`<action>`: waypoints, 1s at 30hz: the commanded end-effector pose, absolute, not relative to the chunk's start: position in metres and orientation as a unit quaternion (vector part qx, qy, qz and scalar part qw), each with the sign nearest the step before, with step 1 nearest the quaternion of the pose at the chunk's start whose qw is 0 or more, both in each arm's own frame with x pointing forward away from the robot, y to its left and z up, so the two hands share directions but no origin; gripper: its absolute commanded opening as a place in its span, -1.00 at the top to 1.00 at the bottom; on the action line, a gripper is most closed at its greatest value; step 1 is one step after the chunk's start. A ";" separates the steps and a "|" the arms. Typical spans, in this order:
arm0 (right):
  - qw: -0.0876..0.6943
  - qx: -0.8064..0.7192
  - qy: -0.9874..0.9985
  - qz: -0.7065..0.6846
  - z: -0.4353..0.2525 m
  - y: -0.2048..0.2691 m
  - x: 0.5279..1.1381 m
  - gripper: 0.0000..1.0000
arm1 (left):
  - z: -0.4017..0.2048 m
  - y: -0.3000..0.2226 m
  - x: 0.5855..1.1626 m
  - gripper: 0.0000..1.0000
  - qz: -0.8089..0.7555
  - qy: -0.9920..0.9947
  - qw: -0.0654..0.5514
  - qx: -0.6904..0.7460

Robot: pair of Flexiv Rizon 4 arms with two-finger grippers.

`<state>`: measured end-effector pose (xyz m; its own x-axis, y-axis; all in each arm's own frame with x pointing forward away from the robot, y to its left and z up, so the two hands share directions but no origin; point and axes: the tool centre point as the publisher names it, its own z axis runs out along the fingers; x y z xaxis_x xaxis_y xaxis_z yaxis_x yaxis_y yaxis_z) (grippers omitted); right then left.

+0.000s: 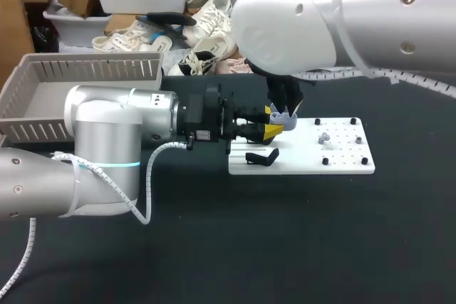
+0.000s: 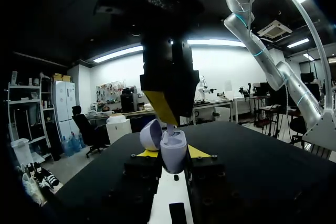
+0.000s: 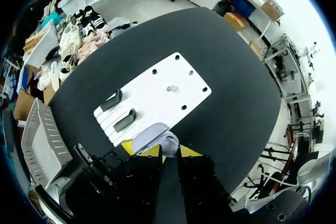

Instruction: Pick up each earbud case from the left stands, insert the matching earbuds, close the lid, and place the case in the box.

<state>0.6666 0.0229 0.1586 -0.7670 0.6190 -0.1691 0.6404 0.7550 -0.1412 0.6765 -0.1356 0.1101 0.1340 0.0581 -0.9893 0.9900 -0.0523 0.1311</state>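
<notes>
Closest in the head view is my right arm, at two o'clock. My left gripper (image 1: 274, 127) pinches the one lilac earbud case (image 1: 283, 117) over the nine o'clock end of the white board (image 1: 342, 167). My right gripper (image 1: 286, 105) hangs over the case from twelve o'clock. One black stand (image 1: 262, 156) and one loose earbud (image 1: 324, 137) show on the board. The grey box (image 1: 78, 69) sits at ten o'clock of the board.

The left wrist view shows both yellow tips of my left gripper touching the case's sides, with the lid tilted open.

Only the right wrist view shows two stands, side by side at ten o'clock ahead of my right gripper. That gripper is nearly closed.
</notes>
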 end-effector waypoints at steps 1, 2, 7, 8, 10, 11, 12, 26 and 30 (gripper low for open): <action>0.054 0.338 0.934 -0.100 0.157 0.025 0.669 1.00 | 0.110 -0.136 0.676 1.00 -0.461 0.469 0.506 0.558; 0.054 0.338 0.934 -0.101 0.157 0.025 0.669 1.00 | 0.110 -0.136 0.676 1.00 -0.461 0.469 0.506 0.558; 0.053 0.338 0.934 -0.102 0.155 0.024 0.669 1.00 | 0.110 -0.136 0.676 1.00 -0.461 0.469 0.506 0.558; 0.052 0.338 0.934 -0.102 0.155 0.024 0.669 1.00 | 0.110 -0.136 0.676 1.00 -0.461 0.469 0.506 0.558; 0.051 0.338 0.934 -0.103 0.154 0.024 0.669 1.00 | 0.110 -0.136 0.676 1.00 -0.461 0.469 0.506 0.558; 0.051 0.338 0.934 -0.103 0.154 0.024 0.669 1.00 | 0.110 -0.136 0.676 1.00 -0.461 0.469 0.506 0.558; 0.050 0.337 0.934 -0.103 0.153 0.024 0.669 1.00 | 0.110 -0.136 0.676 1.00 -0.461 0.469 0.506 0.558; 0.048 0.335 0.935 -0.107 0.148 0.024 0.668 0.47 | 0.110 -0.136 0.676 1.00 -0.461 0.469 0.506 0.558; 0.049 0.335 0.935 -0.104 0.151 0.022 0.666 0.36 | 0.110 -0.136 0.676 1.00 -0.461 0.469 0.506 0.558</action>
